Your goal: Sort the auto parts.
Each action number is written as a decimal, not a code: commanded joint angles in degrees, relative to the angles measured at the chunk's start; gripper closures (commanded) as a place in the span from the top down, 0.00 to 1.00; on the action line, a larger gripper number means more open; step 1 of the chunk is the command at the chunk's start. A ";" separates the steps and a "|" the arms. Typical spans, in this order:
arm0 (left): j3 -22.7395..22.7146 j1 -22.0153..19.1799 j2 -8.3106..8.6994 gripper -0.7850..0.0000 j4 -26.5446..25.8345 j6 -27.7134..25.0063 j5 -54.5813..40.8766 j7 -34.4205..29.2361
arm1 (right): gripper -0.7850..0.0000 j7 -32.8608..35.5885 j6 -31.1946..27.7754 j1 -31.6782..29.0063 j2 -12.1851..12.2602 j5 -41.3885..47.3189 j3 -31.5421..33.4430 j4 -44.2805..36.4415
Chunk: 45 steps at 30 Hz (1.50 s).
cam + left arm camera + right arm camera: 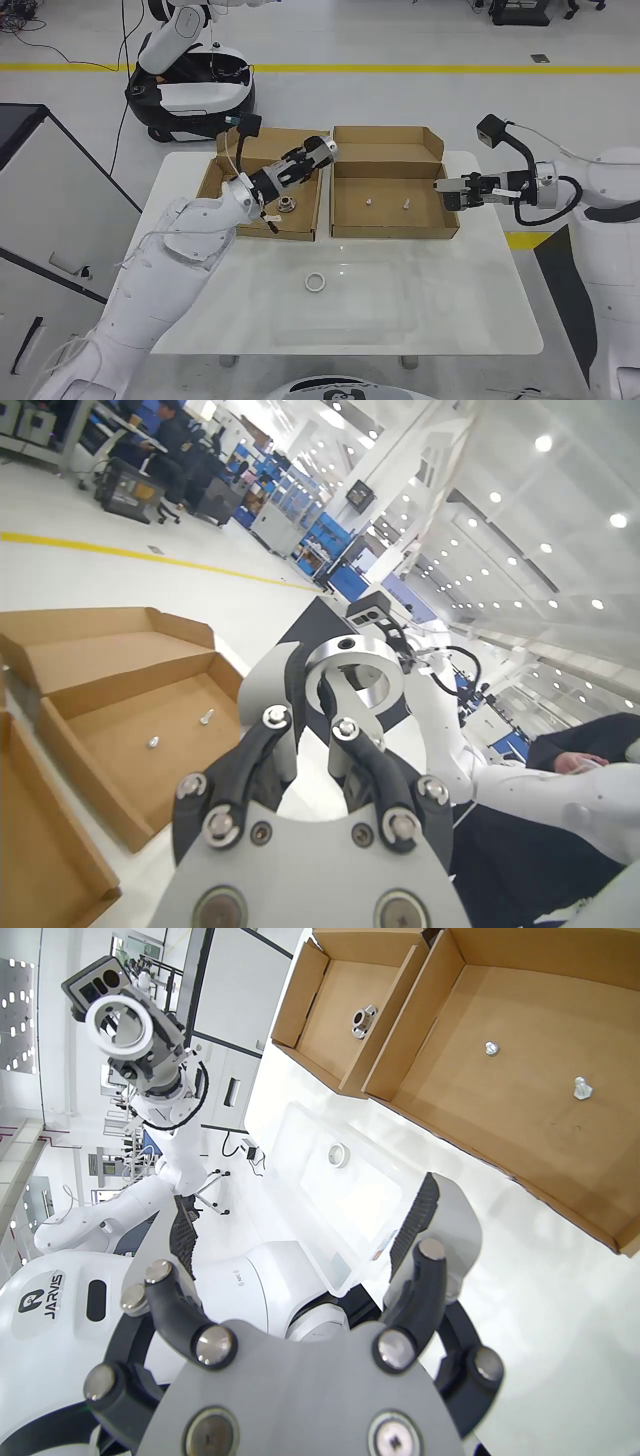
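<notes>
The left gripper (310, 674) hangs in the air above the far side of the left brown cardboard box (303, 224), close to the edge that faces the neighbouring box. Its fingers (295, 665) are clamped on the wall of a thick silver metal collar ring (380, 660) - one finger outside the band, the other through the hole - so the collar ring is held clear of the box and the white desk (450, 300).

On the floor of the left box lies a silver flanged metal hub (286, 206). The right brown cardboard box (390, 218) stands just beside the left one and holds two small silver bolts (369, 200) (407, 203), lying apart from each other near the middle of its floor.

The right gripper (300, 1228) sits at the outer wall of the right box, with its fingers (419, 1215) spread wide and nothing between them.

Nearer the robot, well apart from both boxes, a small pale metal ring (316, 282) lies flat inside a shallow clear plastic tray (350, 1198) on the desk.
</notes>
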 commanded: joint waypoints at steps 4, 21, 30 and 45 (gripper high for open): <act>-0.34 -3.06 -0.44 0.00 2.65 4.04 1.64 0.34 | 1.00 0.00 0.00 0.00 0.00 0.00 0.00 0.00; 1.73 -11.42 -1.25 0.00 13.15 27.58 16.12 -6.86 | 1.00 0.00 0.00 0.00 0.00 0.00 0.00 0.00; 5.35 -13.98 -2.03 0.00 18.30 40.01 24.89 -10.60 | 1.00 0.00 0.00 0.00 0.00 0.00 0.00 0.00; 10.74 -20.79 -3.79 0.00 23.67 50.48 32.70 -21.91 | 1.00 0.00 0.00 0.00 0.00 0.00 0.00 0.00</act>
